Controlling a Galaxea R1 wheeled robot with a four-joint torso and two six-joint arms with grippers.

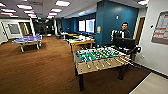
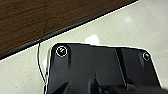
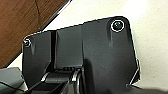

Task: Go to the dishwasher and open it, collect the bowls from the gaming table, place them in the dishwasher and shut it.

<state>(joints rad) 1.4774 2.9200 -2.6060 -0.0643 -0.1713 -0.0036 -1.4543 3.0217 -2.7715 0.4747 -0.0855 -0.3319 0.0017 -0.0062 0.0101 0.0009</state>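
Observation:
The gaming table (image 1: 100, 66), with a green field and rods, stands on brown carpet at the centre right of the head view, a short way ahead of me. The picture is too blurred to make out bowls on it. The dishwasher is out of view. Both wrist views look down past the robot's dark plate at the line where the brown carpet (image 2: 37, 17) meets the pale hard floor (image 2: 125, 27). That puts both arms low, over the floor's edge.
A person (image 1: 124, 31) with a control rig stands behind the gaming table, by a teal wall (image 1: 112, 20). A ping-pong table (image 1: 28, 38) stands far left and wooden tables (image 1: 81, 41) further back. Pale floor (image 1: 152, 85) begins at my right. A thin cable (image 2: 40, 50) lies there.

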